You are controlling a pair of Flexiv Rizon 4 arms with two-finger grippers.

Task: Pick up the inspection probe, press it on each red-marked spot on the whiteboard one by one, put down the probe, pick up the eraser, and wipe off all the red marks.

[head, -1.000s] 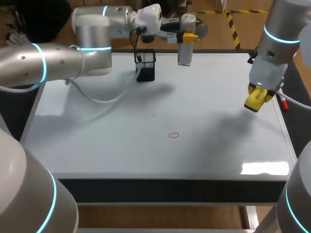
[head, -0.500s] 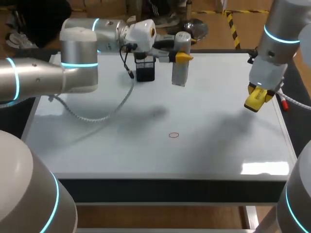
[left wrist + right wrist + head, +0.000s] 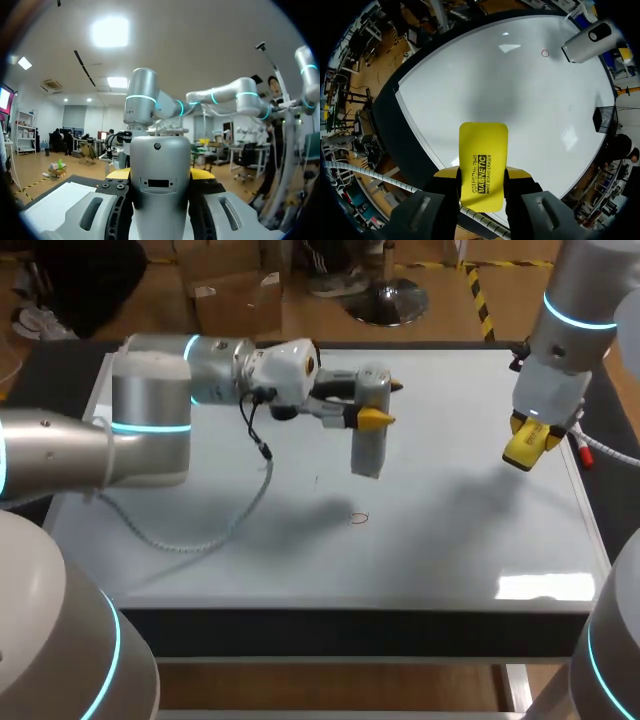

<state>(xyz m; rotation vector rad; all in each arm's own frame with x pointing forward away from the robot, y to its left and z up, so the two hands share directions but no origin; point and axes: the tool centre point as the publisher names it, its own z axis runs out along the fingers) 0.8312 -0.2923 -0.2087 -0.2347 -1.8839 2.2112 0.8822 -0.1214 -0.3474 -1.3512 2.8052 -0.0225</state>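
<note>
The inspection probe [image 3: 368,430], a silver cylinder, hangs upright over the whiteboard [image 3: 450,550], with my left gripper [image 3: 383,403] shut on its upper part. Its lower end is just behind a small red circle [image 3: 358,519] drawn mid-board. In the left wrist view the probe [image 3: 160,185] fills the space between the yellow-tipped fingers of the left gripper [image 3: 160,175]. My right gripper [image 3: 530,445] hovers above the board's right side, shut on a yellow eraser [image 3: 524,448]. The right wrist view shows the eraser [image 3: 482,162] in the right gripper [image 3: 482,175], with the red circle [image 3: 545,52] and the probe [image 3: 587,42] far ahead.
A black mesh holder [image 3: 605,120] stands at the board's far edge; in the head view my left arm hides it. A red-tipped pen [image 3: 583,452] lies by the right edge. The left arm's cable [image 3: 230,525] hangs over the board's left half.
My left arm has carried the probe from the board's back edge forward toward the red circle. The right arm and eraser have not moved.
</note>
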